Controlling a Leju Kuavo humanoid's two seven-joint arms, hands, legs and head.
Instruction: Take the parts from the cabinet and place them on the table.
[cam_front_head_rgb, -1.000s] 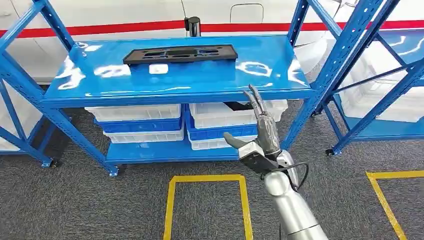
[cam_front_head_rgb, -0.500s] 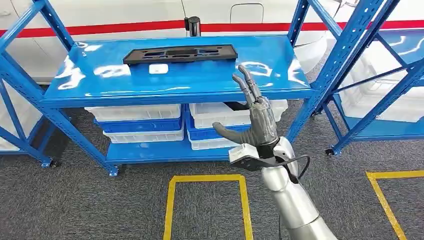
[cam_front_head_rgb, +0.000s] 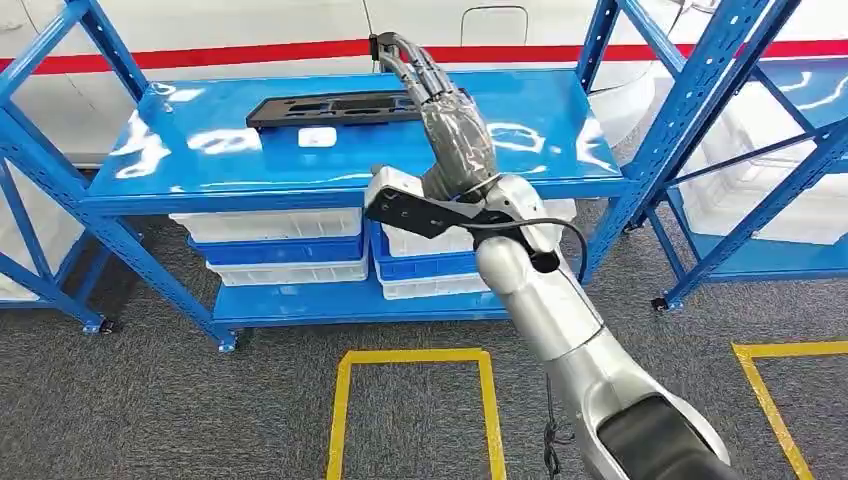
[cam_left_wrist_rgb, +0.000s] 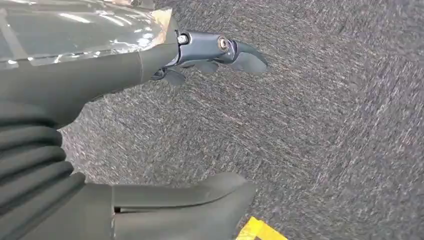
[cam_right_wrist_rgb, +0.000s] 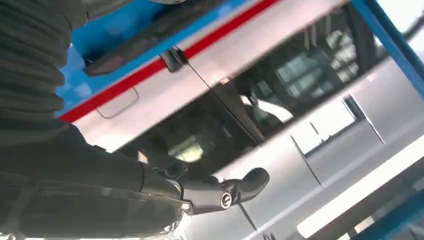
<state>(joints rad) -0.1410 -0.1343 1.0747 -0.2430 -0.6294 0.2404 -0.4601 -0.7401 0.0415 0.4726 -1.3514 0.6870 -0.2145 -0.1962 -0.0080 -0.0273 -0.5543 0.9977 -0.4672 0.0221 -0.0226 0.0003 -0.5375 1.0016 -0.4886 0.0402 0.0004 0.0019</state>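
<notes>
Black part (cam_front_head_rgb: 330, 107) on the blue shelf (cam_front_head_rgb: 200, 160) (right end hidden) behind the right hand (cam_front_head_rgb: 445, 115), fingers apart, holding nothing.

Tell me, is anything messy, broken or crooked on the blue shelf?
Nothing stands out. The long black part lies flat near the back of the blue shelf's top, and a small white piece sits just in front of it. The white bins below sit neatly in rows. The right robot hand reaches over the shelf, holding nothing.
</notes>
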